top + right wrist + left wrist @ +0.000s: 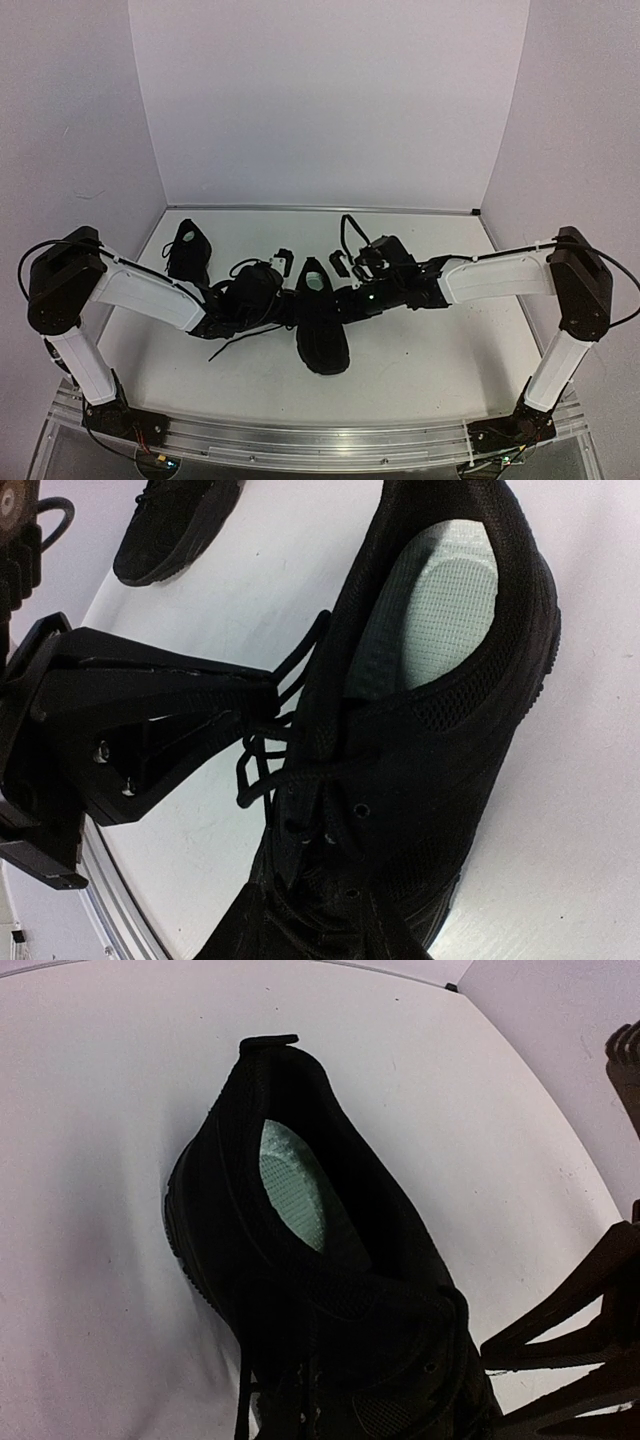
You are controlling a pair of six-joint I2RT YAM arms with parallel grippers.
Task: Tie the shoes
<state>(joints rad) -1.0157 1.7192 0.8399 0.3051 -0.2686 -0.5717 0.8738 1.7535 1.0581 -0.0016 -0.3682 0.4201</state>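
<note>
One black shoe (318,325) lies in the middle of the table with its pale green insole showing. It fills the left wrist view (330,1290) and the right wrist view (430,750). The other shoe (187,250) (170,525) lies at the back left, apart from both arms. My left gripper (283,300) comes in from the left side of the middle shoe. Its tapered fingers (268,695) are shut on a lace by the tongue, and a loose lace loop (250,770) hangs just below them. My right gripper (342,300) (490,1385) is at the shoe's right side with its jaws slightly apart.
White walls close the table on the left, back and right. A metal rail (320,445) with both arm bases runs along the near edge. A loose lace end (228,350) trails on the table left of the middle shoe.
</note>
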